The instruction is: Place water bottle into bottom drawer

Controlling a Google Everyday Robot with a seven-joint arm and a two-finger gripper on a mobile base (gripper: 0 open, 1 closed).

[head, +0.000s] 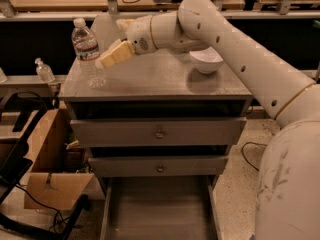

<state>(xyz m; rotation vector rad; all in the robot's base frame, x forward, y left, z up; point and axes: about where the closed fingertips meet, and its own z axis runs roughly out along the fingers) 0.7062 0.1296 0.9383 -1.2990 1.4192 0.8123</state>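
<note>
The water bottle, clear ribbed plastic with a white cap and a red-and-white label band, stands upright at the front left corner of the grey cabinet top. My gripper reaches in from the right at the bottle's mid height. It is open and empty. Its near cream finger has its tip right beside the bottle's right side, and the far finger shows behind it. The bottom drawer is pulled open below the cabinet, and its flat grey floor is bare.
A white bowl sits on the cabinet top at the right, under my arm. Two shut drawers with round knobs face front. A small pump bottle stands on a shelf at left. An open cardboard box sits on the floor at left.
</note>
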